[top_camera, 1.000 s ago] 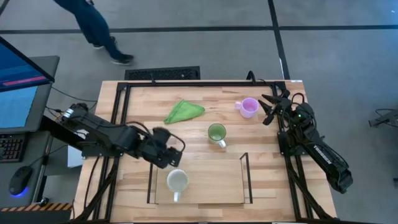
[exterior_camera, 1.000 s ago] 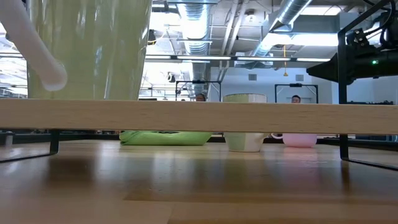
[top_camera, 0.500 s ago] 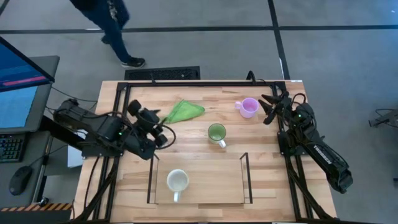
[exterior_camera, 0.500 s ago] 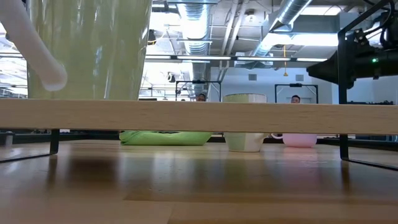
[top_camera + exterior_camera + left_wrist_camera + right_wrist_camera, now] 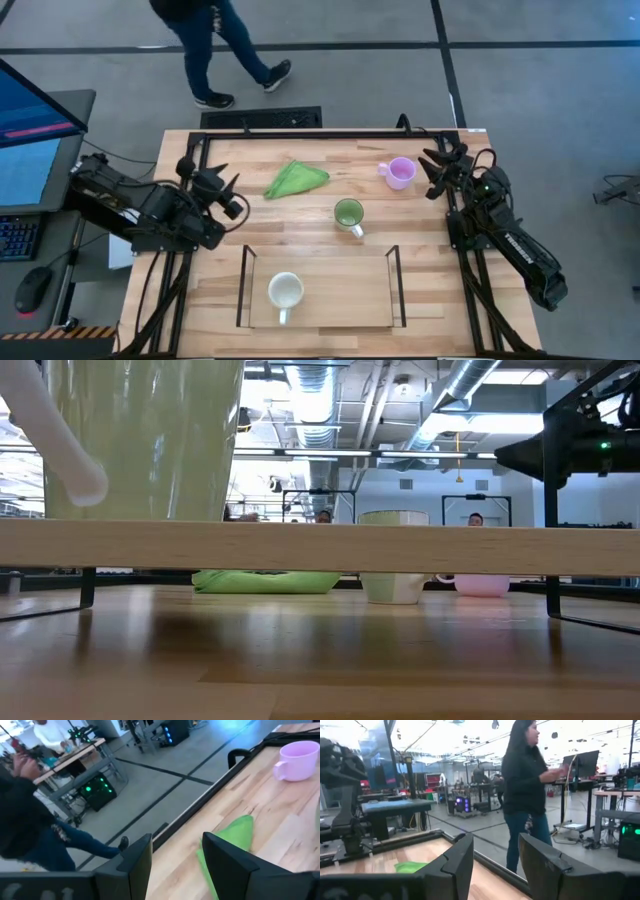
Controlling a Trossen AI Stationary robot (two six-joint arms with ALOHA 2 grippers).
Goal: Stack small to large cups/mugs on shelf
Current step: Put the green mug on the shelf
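The white mug stands upright on the shelf's clear top, near its left end; it looms large in the low view. The green mug stands on the table just beyond the shelf. The light purple mug stands at the far right and also shows in the left wrist view. My left gripper is open and empty, above the table's left side, beside the green cloth. My right gripper is open and empty, just right of the purple mug.
A crumpled green cloth lies on the table far of centre. The shelf's black side frames rise at both its ends. A person walks on the floor beyond the table's far edge. A black rail runs along the far edge.
My left gripper has drawn away from the white mug on the shelf, going toward the table's left and far edges, and has turned toward the far right. The white mug stays on the shelf. The person has walked rightward beyond the table.
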